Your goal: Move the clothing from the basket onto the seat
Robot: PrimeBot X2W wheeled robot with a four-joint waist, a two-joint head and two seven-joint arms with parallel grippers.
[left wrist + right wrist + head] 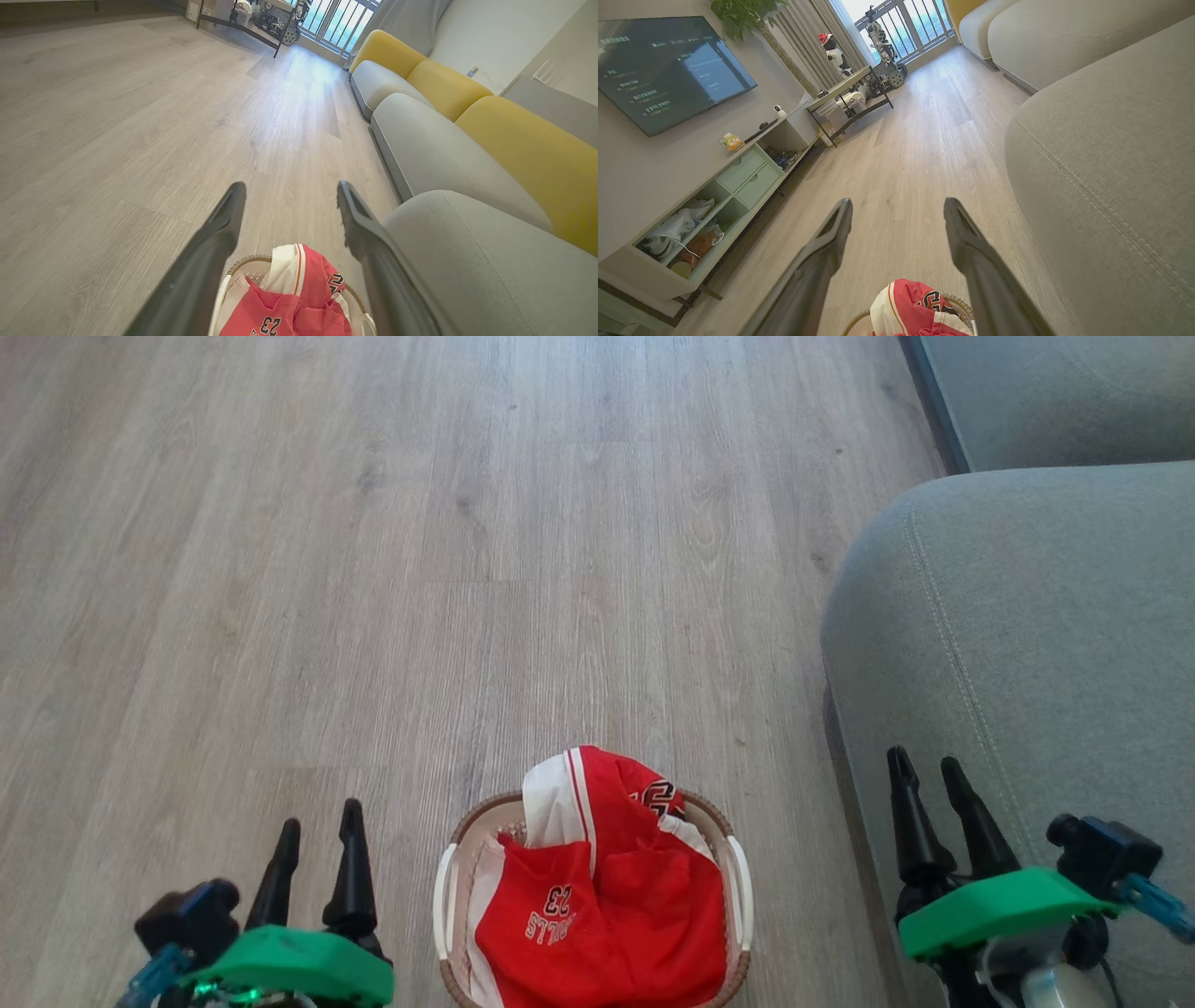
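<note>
We had lifted nothing yet: the clothing (607, 896) lay heaped in the basket (742, 887) beside the seat (1027, 644). Our left gripper (320, 821) and right gripper (924, 763) flanked it, fingers apart and empty. We judged that one must next descend into the heap.

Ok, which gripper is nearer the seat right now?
Right. The right gripper is open, its fingers showing against the seat's near edge. The left gripper, also open, is above the floor on the far side of the basket.
</note>
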